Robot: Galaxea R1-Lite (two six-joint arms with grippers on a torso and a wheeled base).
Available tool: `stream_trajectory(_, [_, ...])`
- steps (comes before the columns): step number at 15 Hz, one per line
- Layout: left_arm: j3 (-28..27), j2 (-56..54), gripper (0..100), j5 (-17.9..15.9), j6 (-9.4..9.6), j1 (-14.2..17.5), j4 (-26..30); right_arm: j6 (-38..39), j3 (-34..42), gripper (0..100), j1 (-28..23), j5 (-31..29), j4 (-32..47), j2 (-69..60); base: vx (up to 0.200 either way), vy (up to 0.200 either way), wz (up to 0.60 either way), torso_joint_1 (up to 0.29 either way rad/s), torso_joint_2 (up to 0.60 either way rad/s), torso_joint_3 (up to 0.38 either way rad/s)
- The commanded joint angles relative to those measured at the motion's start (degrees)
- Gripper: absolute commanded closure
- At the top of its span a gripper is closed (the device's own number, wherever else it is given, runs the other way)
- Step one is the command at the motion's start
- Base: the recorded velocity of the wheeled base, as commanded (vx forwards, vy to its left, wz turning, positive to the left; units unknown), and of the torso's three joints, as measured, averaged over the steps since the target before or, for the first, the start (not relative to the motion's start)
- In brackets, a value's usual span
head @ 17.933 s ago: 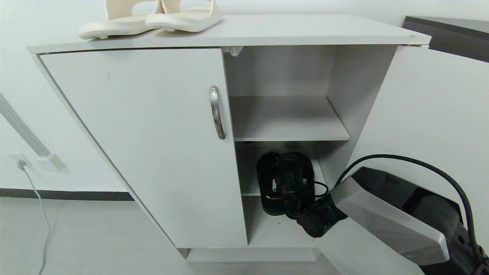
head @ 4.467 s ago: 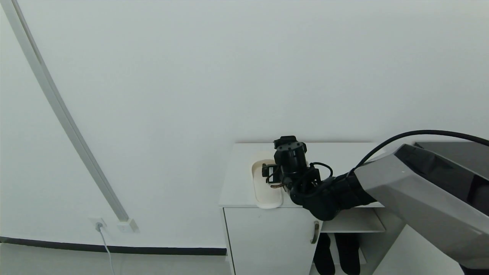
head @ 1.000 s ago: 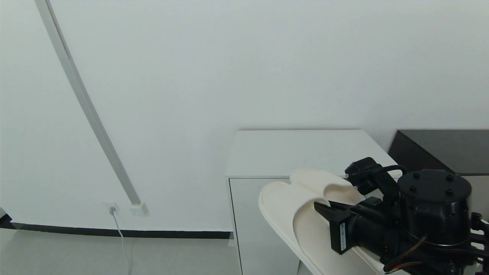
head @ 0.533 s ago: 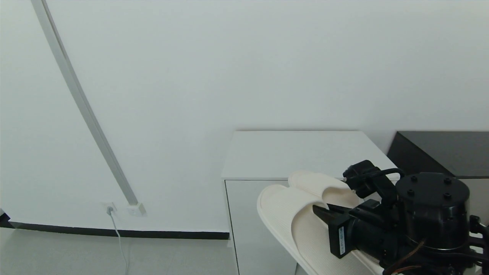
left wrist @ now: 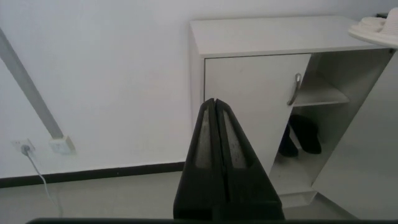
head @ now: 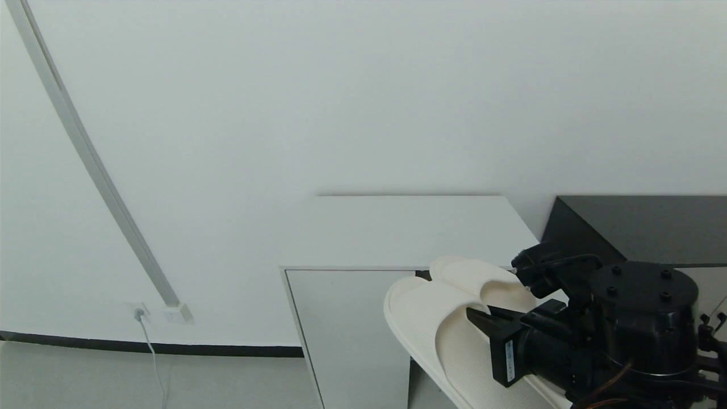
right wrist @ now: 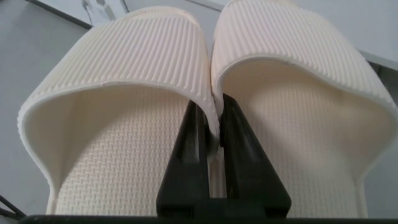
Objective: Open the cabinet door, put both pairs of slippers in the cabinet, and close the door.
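A cream pair of slippers (head: 431,324) hangs in the air in front of the white cabinet (head: 409,230), about level with its top. My right gripper (head: 476,313) is shut on the two adjoining inner strap edges (right wrist: 211,121), so both slippers hang side by side. The cabinet's left door (left wrist: 255,106) with its metal handle (left wrist: 295,89) is closed, and the right side stands open. A black pair of slippers (left wrist: 300,134) sits on the lower level, under the shelf (left wrist: 318,96). My left gripper (left wrist: 214,102) is shut and holds nothing, well back from the cabinet.
A wall socket with a plugged cable (head: 138,313) and slanted cable trunking (head: 85,153) are on the wall left of the cabinet. A black surface (head: 642,227) adjoins the cabinet on the right. Open floor (left wrist: 124,199) lies before the cabinet.
Since the older frames my right gripper has lifted the cream pair off the cabinet top. Over the last second the camera has shifted, while the held pair keeps its pose.
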Motion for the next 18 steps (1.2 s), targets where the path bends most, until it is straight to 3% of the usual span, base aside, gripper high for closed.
stream_trajectory(1, [0.0,0.1,100,0.0,-0.01,0.1,0.0,-0.1,0.5,100,0.0,-0.3,-0.4,1.1,0.0,-0.2,0.0,0.002,0.0,0.002])
stream_trajectory(5, [0.0,0.1,100,0.0,-0.01,0.0,0.0,-0.2,0.8,100,0.0,-0.1,-1.3,2.0,0.0,-0.2,0.0,0.001,0.0,0.004])
stream_trajectory(18, [0.0,0.1,100,0.0,-0.01,0.1,0.0,-0.3,1.1,100,0.8,-0.2,-1.8,2.0,0.0,0.0,0.0,0.0,0.0,0.0])
